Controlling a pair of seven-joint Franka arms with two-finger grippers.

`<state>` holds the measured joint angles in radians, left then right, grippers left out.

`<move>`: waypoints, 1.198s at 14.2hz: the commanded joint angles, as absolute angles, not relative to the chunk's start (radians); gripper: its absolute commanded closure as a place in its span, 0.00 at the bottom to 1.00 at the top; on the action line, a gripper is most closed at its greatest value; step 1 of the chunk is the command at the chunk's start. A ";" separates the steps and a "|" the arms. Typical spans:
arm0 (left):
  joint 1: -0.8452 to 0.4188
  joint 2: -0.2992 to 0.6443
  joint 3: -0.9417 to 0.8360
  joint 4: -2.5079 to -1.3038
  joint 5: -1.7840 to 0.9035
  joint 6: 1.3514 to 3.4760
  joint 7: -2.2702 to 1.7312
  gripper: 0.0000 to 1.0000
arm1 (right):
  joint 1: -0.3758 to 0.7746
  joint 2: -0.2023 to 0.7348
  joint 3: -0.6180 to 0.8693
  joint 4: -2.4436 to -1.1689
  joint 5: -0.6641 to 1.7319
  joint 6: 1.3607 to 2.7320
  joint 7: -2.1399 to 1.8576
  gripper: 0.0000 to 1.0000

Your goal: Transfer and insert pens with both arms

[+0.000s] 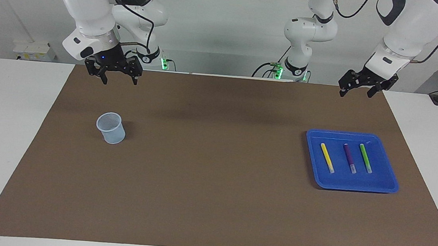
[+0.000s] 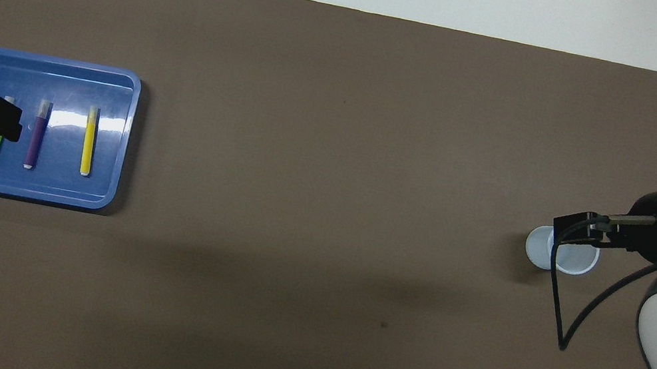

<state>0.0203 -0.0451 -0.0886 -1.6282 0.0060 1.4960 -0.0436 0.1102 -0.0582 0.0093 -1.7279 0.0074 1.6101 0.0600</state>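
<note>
Nothing moved yet: yellow pen [image 1: 327, 158], purple pen [image 1: 350, 158], green pen [image 1: 365, 158] all in tray [image 1: 380, 186] under spread, empty left gripper [image 1: 361, 90]; cup [image 1: 111, 128] empty under spread right gripper [image 1: 119, 78].

tray [image 1: 380, 186]: bright blue
pens: yellow [image 1: 327, 157], purple [image 1: 349, 158], green [image 1: 365, 158], each with a pale cap end
cup [image 1: 111, 128]: pale blue, translucent
mat [image 1: 213, 186]: plain brown
table [image 1: 4, 128]: white
arms [image 1: 88, 6]: white, with black grippers and cables
</note>
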 commanded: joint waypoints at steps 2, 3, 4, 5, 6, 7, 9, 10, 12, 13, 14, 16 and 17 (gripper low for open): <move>0.046 -0.058 -0.091 -1.641 -0.009 1.512 -0.052 0.00 | 0.106 -0.069 0.015 -1.727 -0.006 1.594 0.051 0.00; 0.048 -0.060 -0.091 -1.647 -0.009 1.526 -0.052 0.00 | 0.106 -0.069 0.015 -1.727 -0.005 1.594 0.052 0.00; 0.052 -0.060 -0.091 -1.654 -0.008 1.538 -0.052 0.00 | 0.106 -0.069 0.015 -1.723 -0.002 1.592 0.052 0.00; 0.055 -0.060 -0.091 -1.660 -0.008 1.548 -0.052 0.00 | 0.107 -0.069 0.015 -1.712 -0.002 1.583 0.052 0.00; 0.057 -0.060 -0.089 -1.666 -0.008 1.558 -0.052 0.00 | 0.107 -0.064 0.015 -1.706 0.002 1.579 0.052 0.00; 0.058 -0.060 -0.089 -1.677 -0.008 1.569 -0.052 0.00 | 0.107 -0.063 0.015 -1.706 0.006 1.578 0.052 0.00; 0.075 -0.060 -0.089 -1.690 -0.008 1.589 -0.051 0.00 | 0.106 -0.064 0.017 -1.707 0.011 1.580 0.054 0.00; 0.081 -0.060 -0.090 -1.703 -0.006 1.604 -0.051 0.00 | 0.106 -0.064 0.018 -1.709 0.014 1.586 0.057 0.00; 0.081 -0.064 -0.091 -1.755 -0.006 1.663 -0.051 0.00 | 0.106 -0.066 0.018 -1.720 0.061 1.598 0.060 0.00; 0.081 -0.064 -0.089 -1.775 -0.006 1.687 -0.051 0.00 | 0.106 -0.067 0.018 -1.726 0.081 1.614 0.061 0.00; 0.081 -0.061 -0.089 -1.792 -0.006 1.712 -0.051 0.00 | 0.106 -0.074 0.018 -1.742 0.093 1.633 0.061 0.00; 0.083 -0.057 -0.089 -1.836 -0.006 1.770 -0.046 0.00 | 0.109 -0.089 0.020 -1.784 0.130 1.678 0.061 0.00; 0.083 -0.055 -0.089 -1.864 -0.006 1.807 -0.048 0.00 | 0.124 -0.101 0.020 -1.811 0.136 1.695 0.061 0.00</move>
<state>0.0734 -0.0399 -0.0859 -1.7964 0.0060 1.7339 -0.0448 0.1141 -0.0588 0.0140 -1.7378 0.1072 1.6455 0.0600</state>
